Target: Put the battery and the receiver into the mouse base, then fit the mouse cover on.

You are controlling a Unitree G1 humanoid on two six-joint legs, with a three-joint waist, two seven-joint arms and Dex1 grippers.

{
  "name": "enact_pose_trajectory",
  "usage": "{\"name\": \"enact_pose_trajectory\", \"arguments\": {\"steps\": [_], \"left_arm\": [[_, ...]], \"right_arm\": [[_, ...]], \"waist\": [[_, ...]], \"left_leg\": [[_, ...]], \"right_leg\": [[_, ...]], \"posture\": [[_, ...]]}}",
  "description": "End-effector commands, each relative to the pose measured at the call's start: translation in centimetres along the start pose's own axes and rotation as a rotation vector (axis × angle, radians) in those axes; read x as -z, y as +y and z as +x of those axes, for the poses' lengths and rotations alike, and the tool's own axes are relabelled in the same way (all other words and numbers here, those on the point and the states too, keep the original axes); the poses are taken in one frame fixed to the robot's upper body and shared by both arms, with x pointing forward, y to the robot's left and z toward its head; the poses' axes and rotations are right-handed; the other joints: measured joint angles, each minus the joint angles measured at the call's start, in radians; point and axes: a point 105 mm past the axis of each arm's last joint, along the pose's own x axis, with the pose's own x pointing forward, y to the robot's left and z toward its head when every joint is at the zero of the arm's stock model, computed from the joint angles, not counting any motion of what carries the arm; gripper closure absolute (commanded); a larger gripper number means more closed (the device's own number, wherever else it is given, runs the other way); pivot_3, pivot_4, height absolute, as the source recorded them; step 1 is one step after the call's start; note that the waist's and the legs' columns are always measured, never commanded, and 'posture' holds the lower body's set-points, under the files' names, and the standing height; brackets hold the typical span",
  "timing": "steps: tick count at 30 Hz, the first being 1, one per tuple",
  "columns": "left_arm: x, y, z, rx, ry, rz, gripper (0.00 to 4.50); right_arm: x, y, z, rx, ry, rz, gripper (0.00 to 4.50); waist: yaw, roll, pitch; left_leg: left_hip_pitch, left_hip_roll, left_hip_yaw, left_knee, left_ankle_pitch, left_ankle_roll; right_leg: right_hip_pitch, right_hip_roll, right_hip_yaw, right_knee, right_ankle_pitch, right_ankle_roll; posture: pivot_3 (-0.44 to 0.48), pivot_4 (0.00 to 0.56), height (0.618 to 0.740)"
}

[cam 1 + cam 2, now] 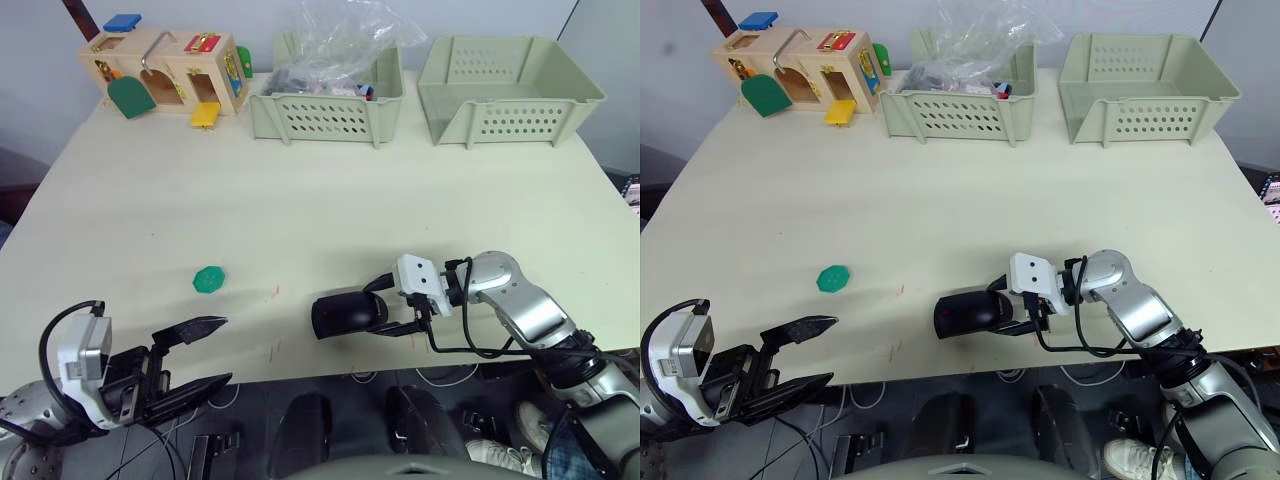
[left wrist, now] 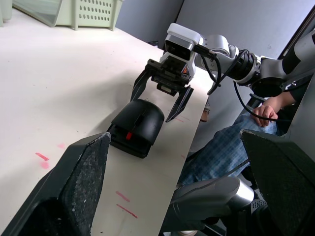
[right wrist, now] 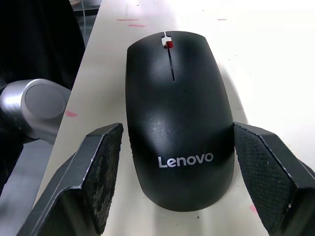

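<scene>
The black mouse (image 1: 345,314) lies near the table's front edge, right of centre. Its glossy mouse cover (image 3: 183,142), marked Lenovo, sits closed on the mouse base (image 2: 129,140), whose red scroll wheel shows at the front end. The battery and the receiver are hidden. My right gripper (image 1: 380,308) stands open around the rear end of the mouse, one finger (image 3: 101,167) on each side, apart from it. My left gripper (image 1: 222,350) hangs open and empty off the table's front left edge, well away from the mouse.
A small green piece (image 1: 210,279) lies left of the mouse. At the back stand a basket with a plastic bag (image 1: 325,100), an empty basket (image 1: 508,90) and a wooden toy box (image 1: 165,70). A seated person's legs (image 2: 221,147) are beyond the front edge.
</scene>
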Motion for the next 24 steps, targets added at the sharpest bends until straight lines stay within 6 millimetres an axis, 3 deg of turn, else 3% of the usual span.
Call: {"name": "enact_pose_trajectory", "arguments": {"steps": [1,24], "left_arm": [[-0.84,-0.26,-0.06,0.001,-0.008,0.044,0.0],[-0.75,-0.13,0.01,0.002,-0.007,0.047,0.0]], "right_arm": [[-0.68,-0.22,-0.2,0.006,-0.02,-0.031,0.88],[-0.79,-0.5,-0.18,0.013,-0.019,-0.038,0.88]], "waist": [[0.0,0.0,0.0],[0.0,0.0,0.0]], "left_leg": [[0.0,0.0,0.0,0.0,0.0,0.0],[0.001,0.0,0.0,0.001,0.0,0.0]], "right_leg": [[0.0,0.0,0.0,0.0,0.0,0.0],[0.001,0.0,0.0,0.001,0.0,0.0]], "posture": [[0.0,0.15,0.74],[0.0,0.15,0.74]]}}
